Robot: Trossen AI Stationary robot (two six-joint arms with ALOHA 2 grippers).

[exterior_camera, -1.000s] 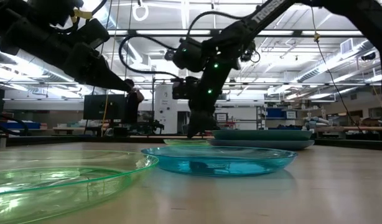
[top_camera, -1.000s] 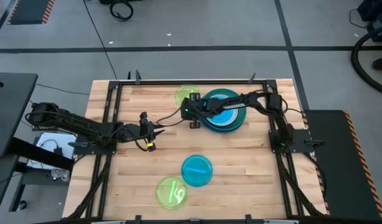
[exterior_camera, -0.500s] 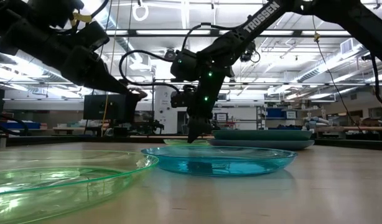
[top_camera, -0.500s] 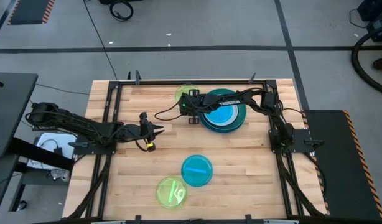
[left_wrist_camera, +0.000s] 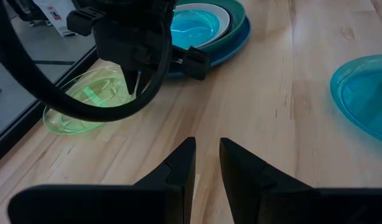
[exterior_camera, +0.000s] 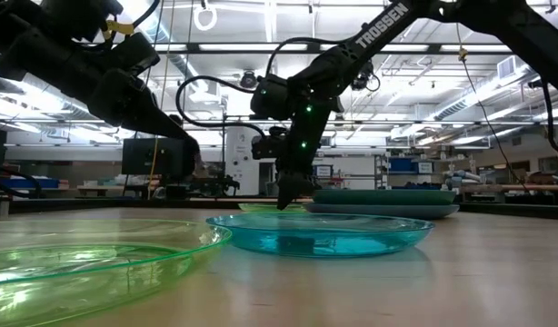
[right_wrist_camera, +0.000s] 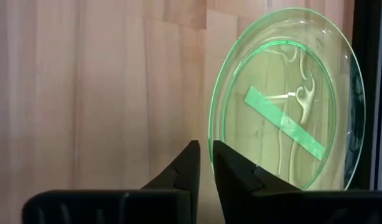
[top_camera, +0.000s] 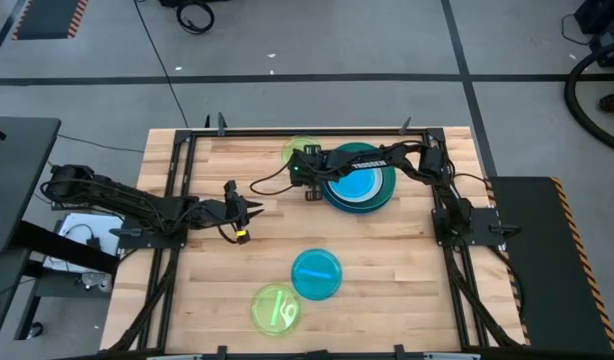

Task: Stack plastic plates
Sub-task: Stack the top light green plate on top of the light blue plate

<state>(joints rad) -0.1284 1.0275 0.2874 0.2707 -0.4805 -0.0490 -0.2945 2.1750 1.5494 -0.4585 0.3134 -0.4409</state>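
A lime-green plate [top_camera: 298, 149] lies flat at the table's far edge, also in the right wrist view [right_wrist_camera: 284, 99]. My right gripper [right_wrist_camera: 205, 155] stands over its rim on the side toward the stack, fingers closed to a narrow gap around that rim. Just to the right sits a stack [top_camera: 362, 180] of teal, blue and white plates with a cyan one on top. A cyan plate [top_camera: 316, 274] and a second lime-green plate [top_camera: 275, 309] lie near the front edge. My left gripper [left_wrist_camera: 206, 155] hovers at mid-left with nothing between its slightly parted fingers. My right gripper pinches the far lime-green plate's rim [right_wrist_camera: 211, 142] between its two fingers, on the side nearest the stack. The fingers [exterior_camera: 285, 198] come from above, pointing down. The plate rests flat on the table.
A black frame rail [top_camera: 287, 131] runs along the table's far edge right behind the held plate. Bare wood [top_camera: 387, 250] lies between the stack and the two front plates. The room behind holds shelves and benches.
My right gripper has moved from the stack's left edge toward the far edge, onto the far lime-green plate, and come down a little. The plates lie where they were.
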